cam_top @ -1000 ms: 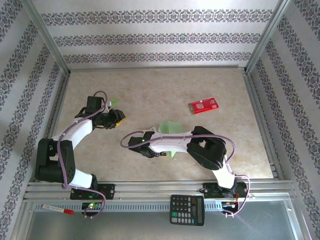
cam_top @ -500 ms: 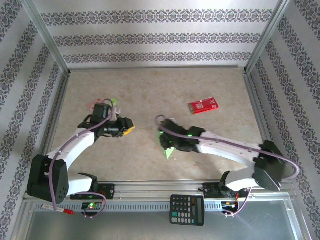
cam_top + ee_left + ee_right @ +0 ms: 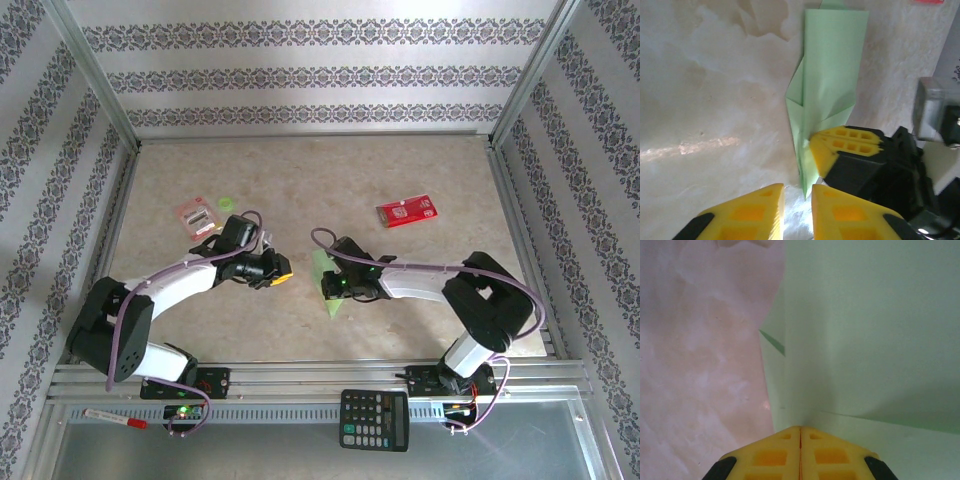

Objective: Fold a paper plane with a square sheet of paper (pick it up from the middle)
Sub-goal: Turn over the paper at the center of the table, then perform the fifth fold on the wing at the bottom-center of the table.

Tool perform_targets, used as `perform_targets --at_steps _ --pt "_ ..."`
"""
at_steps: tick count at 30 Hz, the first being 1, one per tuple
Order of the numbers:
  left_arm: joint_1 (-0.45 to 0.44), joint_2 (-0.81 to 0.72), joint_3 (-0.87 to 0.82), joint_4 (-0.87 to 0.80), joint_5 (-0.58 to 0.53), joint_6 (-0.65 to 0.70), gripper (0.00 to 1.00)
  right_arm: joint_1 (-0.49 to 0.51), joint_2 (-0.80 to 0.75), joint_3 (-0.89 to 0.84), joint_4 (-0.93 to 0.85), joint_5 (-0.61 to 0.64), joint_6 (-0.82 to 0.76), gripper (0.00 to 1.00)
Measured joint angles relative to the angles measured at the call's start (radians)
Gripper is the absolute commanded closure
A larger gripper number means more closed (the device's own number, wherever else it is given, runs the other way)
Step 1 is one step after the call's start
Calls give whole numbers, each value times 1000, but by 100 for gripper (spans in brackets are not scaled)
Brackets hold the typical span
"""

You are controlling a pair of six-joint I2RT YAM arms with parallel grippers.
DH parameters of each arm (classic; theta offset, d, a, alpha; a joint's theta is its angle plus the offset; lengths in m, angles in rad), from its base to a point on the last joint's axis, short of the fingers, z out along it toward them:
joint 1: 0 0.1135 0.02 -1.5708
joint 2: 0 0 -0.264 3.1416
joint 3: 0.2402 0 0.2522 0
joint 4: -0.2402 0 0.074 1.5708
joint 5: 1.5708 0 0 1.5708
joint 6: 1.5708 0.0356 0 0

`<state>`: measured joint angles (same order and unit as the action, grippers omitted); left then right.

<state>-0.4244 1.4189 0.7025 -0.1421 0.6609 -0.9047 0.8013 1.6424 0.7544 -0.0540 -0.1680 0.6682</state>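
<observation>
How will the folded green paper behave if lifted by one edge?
Probably floppy: the folded green paper is thin, with loose layered flaps. Likely very light, and it may slide on the smooth table when pushed.

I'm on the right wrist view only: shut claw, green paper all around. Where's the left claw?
Observer: The left claw sits close beside the paper, on its left, jaws slightly apart with nothing between.
Operator: What shape is the paper?
Observer: Folded narrow, one end pointed; your right claw touches it nearer that point.
Operator: Anything else nearby?
Observer: A red packet lies farther back on the right, apart from the paper.
</observation>
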Motion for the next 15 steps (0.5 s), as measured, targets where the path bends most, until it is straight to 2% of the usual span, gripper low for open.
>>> perform_targets --at_steps 7,11,15 --pt "-57 31 -10 105 0 -47 85 35 43 5 92 5 57 94" --pt "-85 84 -12 158 -1 -83 90 29 37 -5 107 -2 90 90" --pt "-88 151 -3 208 -3 -119 94 -5 -87 -91 103 -37 114 83"
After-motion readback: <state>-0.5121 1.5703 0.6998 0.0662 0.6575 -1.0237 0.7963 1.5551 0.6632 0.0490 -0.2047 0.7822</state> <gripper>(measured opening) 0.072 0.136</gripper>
